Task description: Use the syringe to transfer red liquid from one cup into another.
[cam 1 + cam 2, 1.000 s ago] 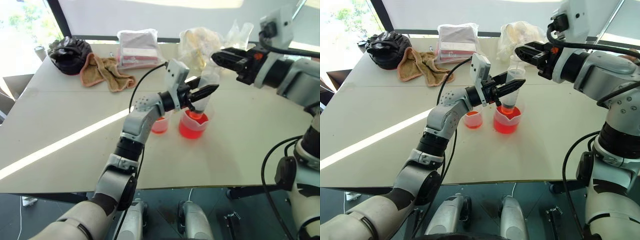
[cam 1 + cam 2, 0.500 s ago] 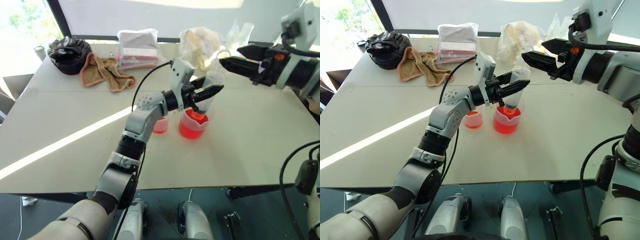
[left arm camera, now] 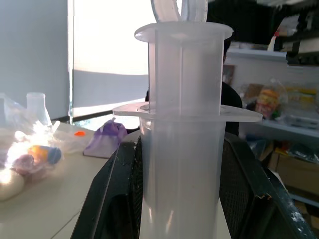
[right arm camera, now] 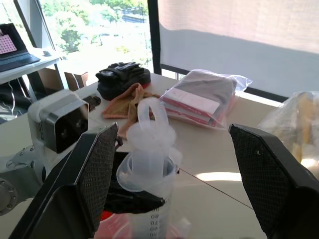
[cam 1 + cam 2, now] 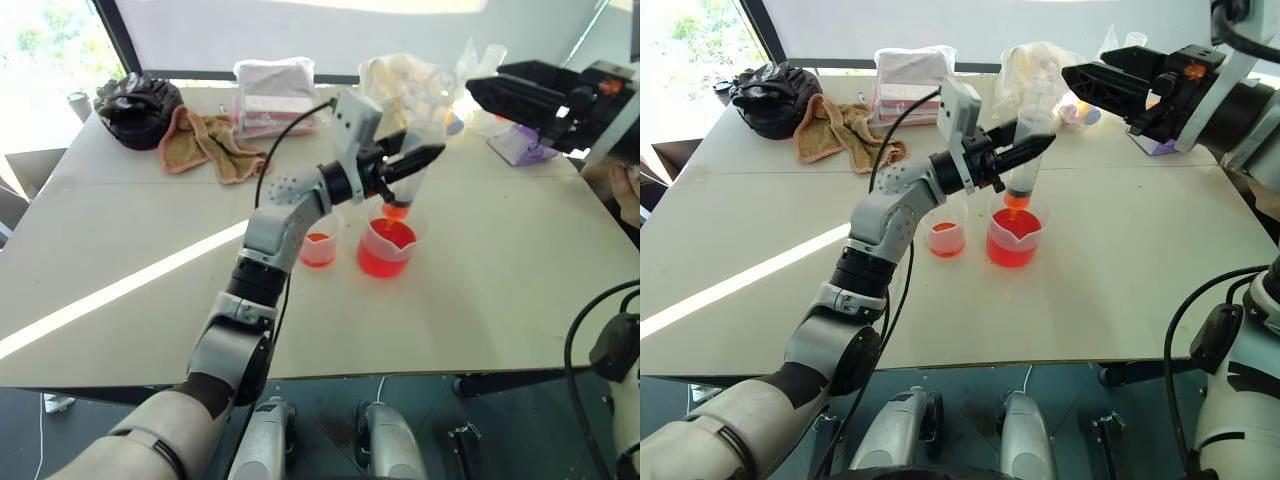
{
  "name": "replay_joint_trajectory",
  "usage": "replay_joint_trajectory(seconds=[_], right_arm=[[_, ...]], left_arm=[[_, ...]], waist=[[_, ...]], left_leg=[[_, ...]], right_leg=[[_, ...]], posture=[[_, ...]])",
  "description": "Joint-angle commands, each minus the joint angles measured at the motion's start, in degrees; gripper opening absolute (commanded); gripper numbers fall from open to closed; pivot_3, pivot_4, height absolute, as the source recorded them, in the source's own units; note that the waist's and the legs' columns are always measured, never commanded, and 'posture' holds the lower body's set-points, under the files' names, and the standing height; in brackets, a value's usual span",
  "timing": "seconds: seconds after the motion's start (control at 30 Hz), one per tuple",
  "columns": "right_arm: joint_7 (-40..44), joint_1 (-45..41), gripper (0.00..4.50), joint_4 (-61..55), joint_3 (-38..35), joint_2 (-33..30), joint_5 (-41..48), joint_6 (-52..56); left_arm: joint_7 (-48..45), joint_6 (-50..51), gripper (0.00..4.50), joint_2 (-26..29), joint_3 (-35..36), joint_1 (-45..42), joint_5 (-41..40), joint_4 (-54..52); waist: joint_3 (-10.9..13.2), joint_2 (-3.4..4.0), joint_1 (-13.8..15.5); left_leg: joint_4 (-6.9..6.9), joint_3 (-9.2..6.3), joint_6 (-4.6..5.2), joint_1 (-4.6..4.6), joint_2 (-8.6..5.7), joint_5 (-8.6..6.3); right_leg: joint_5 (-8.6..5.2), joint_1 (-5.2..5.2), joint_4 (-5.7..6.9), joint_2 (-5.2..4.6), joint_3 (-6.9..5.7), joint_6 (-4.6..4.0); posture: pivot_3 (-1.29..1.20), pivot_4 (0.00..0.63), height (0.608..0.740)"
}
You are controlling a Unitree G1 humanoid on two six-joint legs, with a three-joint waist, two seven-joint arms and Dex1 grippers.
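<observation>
**A:** Looking at the syringe (image 5: 1023, 160) first: where does it sit?

**B:** It stands close to upright, clamped across its clear barrel between the two black fingers (image 3: 112, 199) of the left gripper (image 5: 1025, 152). In the left wrist view the barrel fills the gap between those fingers, with the flange and the plunger stem rising above them.

**A:** And its lower end?

**B:** The orange tip (image 5: 1013, 201) hangs just above the larger beaker (image 5: 1013, 238), apart from the red liquid (image 5: 1011, 247) inside it. Whether any red sits in the barrel, I cannot tell.

**A:** What about the smaller beaker?

**B:** The smaller beaker (image 5: 945, 236) stands just beside the larger one, on the side of the syringe nearer the left arm. It holds a shallow layer of red liquid. Both beakers rest on the pale table (image 5: 760, 250).

**A:** The other arm?

**B:** The right gripper (image 5: 1110, 82) is raised to the far side of the syringe from the left arm, well apart from it, fingers spread wide and holding nothing. Its wrist view looks down between its own fingers (image 4: 94, 174) onto the ring-shaped plunger top (image 4: 152, 122).

**A:** Anything behind the syringe?

**B:** Farther back on the table lie a tan cloth (image 5: 845, 130), a black bag (image 5: 775, 95), a sealed plastic packet (image 5: 912, 80), crumpled clear bags (image 5: 1035, 70) and a small purple object (image 5: 1155, 145).
</observation>
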Motion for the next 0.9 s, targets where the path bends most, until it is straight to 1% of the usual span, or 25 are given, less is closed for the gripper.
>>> replay_joint_trajectory(seconds=[0.03,0.23,0.37,0.5,0.63,0.77,0.9], right_arm=[[-1.12,0.31,3.7,-0.79,-1.28,0.15,0.78,-1.54],[-1.98,0.41,3.7,-0.27,-0.16,1.45,1.0,-2.06],[-2.39,-0.45,3.7,-0.01,1.37,3.62,1.4,-2.85],[-2.16,-1.23,3.7,0.08,3.27,5.21,1.42,-3.43],[-2.6,-2.33,3.7,0.71,4.73,6.65,1.09,-4.09],[-3.44,-3.8,3.7,1.21,5.67,8.04,0.86,-4.35],[-3.97,-5.91,3.7,2.05,5.4,9.55,2.85,-3.26]], left_arm=[[2.18,3.32,1.46,0.96,3.95,-3.04,-4.77,-4.35],[5.48,9.14,1.46,4.83,7.83,-4.6,-9.9,-10.6],[5.26,10.39,1.46,10.42,7.76,-2.94,-9.37,-14.42],[4.57,9.95,1.46,13.52,6.11,0.58,-8.19,-15.78],[4.21,9.37,1.46,15.11,5.02,4.05,-7.44,-17.07],[4.09,9.02,1.46,15.47,3.91,7.26,-6.75,-18.54],[3.81,8.31,1.46,15.75,3.06,9.69,-6.29,-18.89]], waist=[[0.0,0.0,0.0],[0.0,0.0,-0.02],[0.0,0.01,-0.08],[0.0,0.03,-0.04],[0.0,0.02,0.02],[0.0,0.02,-0.06],[0.0,0.02,-0.1]], left_leg=[[0.0,0.0,0.0,0.0,0.0,0.0],[0.0,0.0,0.0,-0.01,0.0,0.0],[0.0,0.01,0.0,0.01,-0.01,0.0],[0.0,0.02,0.0,0.04,0.0,0.0],[0.01,0.02,0.0,0.03,-0.02,0.01],[0.01,0.01,0.0,0.01,-0.03,0.01],[-0.01,0.01,0.0,0.03,-0.02,0.01]], right_leg=[[0.01,0.0,0.0,0.0,0.0,0.01],[0.1,0.0,0.01,0.01,-0.01,0.18],[0.1,0.01,0.02,0.02,0.0,0.18],[0.1,0.02,0.06,0.04,0.0,0.18],[0.1,0.05,0.05,0.04,0.0,0.18],[0.1,0.04,0.04,0.04,0.0,0.19],[0.1,0.04,0.05,0.04,-0.01,0.19]], posture=[[0.0,0.15,0.74],[0.0,0.15,0.74],[0.0,0.15,0.74],[0.0,0.15,0.74],[0.0,0.15,0.74],[0.0,0.15,0.74],[0.0,0.15,0.74]])
